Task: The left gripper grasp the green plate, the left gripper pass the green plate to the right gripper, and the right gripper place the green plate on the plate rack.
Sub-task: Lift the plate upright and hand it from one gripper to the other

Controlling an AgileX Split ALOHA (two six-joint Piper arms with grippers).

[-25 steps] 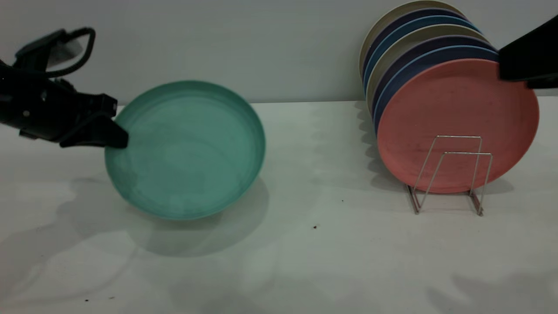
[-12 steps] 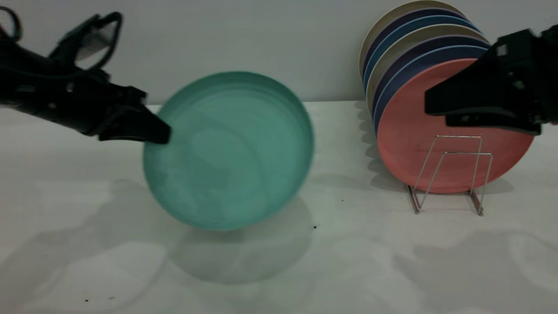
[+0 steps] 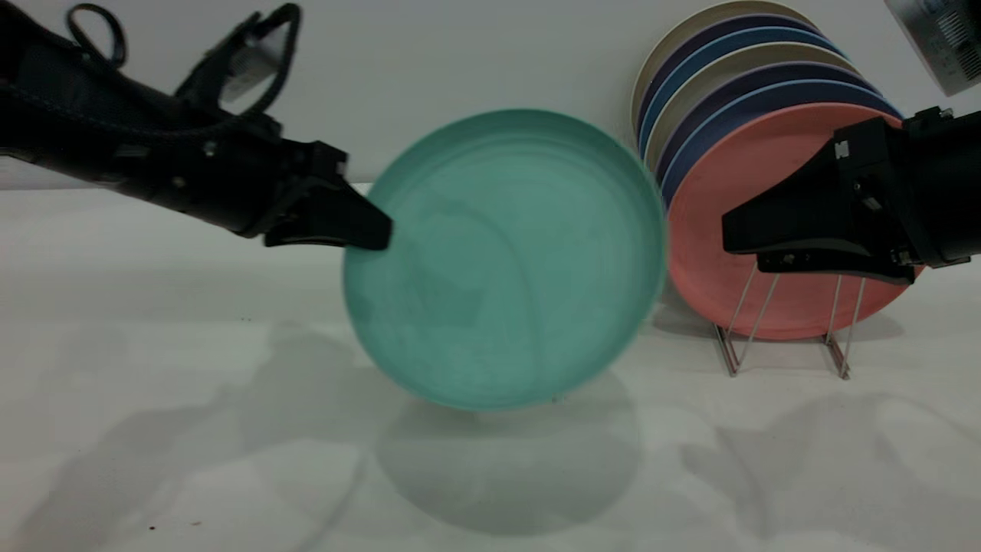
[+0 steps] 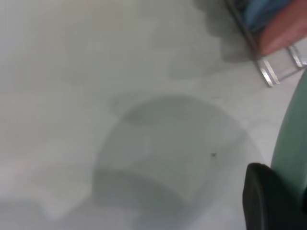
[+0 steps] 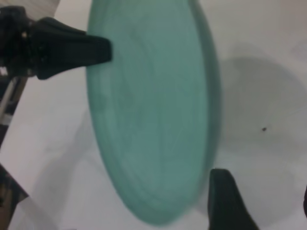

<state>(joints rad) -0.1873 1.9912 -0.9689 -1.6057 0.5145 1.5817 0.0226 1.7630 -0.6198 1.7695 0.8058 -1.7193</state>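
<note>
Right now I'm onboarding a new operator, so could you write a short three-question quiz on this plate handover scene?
1. True or false: the left claw grips the green plate by its rim, clear of the table.
2. Multiple choice: which plate stands frontmost in the plate rack? A) blue B) salmon-pink C) beige
3. Fill in: the right claw is in front of the ______ plate and is not touching the green plate.

Key
1. True: the plate hangs tilted above its shadow.
2. B: the salmon-pink plate is frontmost, with blue and beige ones behind.
3. salmon-pink.
</note>
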